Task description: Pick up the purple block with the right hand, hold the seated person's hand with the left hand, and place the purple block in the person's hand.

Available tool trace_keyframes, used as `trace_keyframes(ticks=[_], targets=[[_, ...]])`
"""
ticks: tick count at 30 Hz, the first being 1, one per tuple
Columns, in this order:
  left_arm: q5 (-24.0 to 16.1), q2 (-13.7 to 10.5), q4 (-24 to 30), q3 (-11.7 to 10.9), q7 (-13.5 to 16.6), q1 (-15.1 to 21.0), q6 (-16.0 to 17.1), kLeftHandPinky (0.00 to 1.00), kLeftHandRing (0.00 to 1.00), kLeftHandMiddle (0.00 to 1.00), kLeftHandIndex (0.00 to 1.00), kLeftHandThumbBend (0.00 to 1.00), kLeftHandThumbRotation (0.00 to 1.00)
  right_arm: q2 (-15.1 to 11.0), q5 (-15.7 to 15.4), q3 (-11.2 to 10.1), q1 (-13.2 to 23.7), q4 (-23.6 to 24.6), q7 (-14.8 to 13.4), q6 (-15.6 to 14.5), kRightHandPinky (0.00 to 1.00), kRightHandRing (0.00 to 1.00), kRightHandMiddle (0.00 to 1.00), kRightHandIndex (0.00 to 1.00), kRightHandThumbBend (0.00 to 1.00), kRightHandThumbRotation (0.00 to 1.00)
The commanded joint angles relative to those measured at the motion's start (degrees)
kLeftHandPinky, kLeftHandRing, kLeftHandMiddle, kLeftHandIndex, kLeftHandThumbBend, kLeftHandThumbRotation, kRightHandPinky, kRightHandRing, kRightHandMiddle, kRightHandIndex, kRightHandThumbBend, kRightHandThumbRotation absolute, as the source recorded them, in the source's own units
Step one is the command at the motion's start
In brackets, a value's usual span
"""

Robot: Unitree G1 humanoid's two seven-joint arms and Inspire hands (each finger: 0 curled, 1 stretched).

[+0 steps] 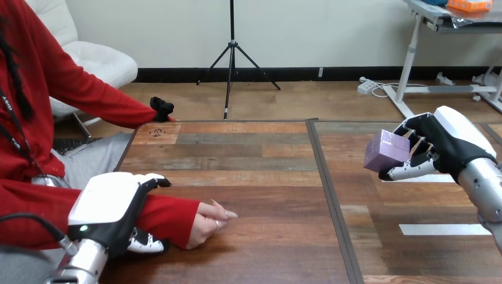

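Clamping the purple block (386,151), the right hand (449,145) may spill it: the person's hand (207,223), forearm (176,214) between the left hand's open fingers, isn't palm-up

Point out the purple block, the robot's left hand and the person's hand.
The purple cube-shaped block (383,154), head view, front face.
The robot's left hand (109,198), head view, white back shell.
The person's hand (205,225), head view, its middle.

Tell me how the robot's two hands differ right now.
The right hand grips a purple block in its fingers, while the left hand is still open round the person's forearm instead. The right hand is lifted at the right side of the table; the left hand sits low at its near left corner. Both hands are black with white shells, but only the right one is closed round something.
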State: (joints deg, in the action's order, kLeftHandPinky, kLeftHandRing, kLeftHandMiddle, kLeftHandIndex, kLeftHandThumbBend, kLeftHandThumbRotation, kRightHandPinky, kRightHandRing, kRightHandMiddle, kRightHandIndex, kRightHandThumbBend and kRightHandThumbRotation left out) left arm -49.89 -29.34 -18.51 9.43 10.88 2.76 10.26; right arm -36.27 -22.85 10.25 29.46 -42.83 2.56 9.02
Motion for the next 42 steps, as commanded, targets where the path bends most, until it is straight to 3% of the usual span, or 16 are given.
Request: trace_keyframes(ticks=[1, 20, 38, 42], targets=[[0.37, -1.29, -1.61, 1.05, -0.35, 4.38, -0.75, 0.73, 0.75, 0.76, 0.73, 0.86, 0.08, 0.11, 0.83, -1.89, 1.91, 3.11, -0.47, -0.1, 0.31, 0.38, 0.45, 0.51, 0.66, 0.0], [0.13, -0.5, -4.11, 4.38, -4.52, 7.19, -2.48, 0.55, 0.64, 0.67, 0.63, 0.8, 0.05, 0.23, 0.42, -1.69, 1.88, 3.32, -0.87, -0.02, 0.35, 0.41, 0.48, 0.52, 0.66, 0.0], [-0.19, 0.08, -7.23, 7.23, -4.67, 9.05, -3.2, 0.38, 0.45, 0.48, 0.48, 0.73, 0.05, 0.43, 0.6, -1.64, 1.75, 4.33, -0.43, -0.69, 0.33, 0.39, 0.47, 0.52, 0.65, 0.0], [-0.21, 0.23, -6.97, 7.83, -6.42, 9.36, -4.57, 0.35, 0.41, 0.45, 0.45, 0.7, 0.03, 0.45, 0.61, -1.66, 1.58, 5.04, -0.34, -0.88, 0.33, 0.39, 0.46, 0.52, 0.66, 0.0]])
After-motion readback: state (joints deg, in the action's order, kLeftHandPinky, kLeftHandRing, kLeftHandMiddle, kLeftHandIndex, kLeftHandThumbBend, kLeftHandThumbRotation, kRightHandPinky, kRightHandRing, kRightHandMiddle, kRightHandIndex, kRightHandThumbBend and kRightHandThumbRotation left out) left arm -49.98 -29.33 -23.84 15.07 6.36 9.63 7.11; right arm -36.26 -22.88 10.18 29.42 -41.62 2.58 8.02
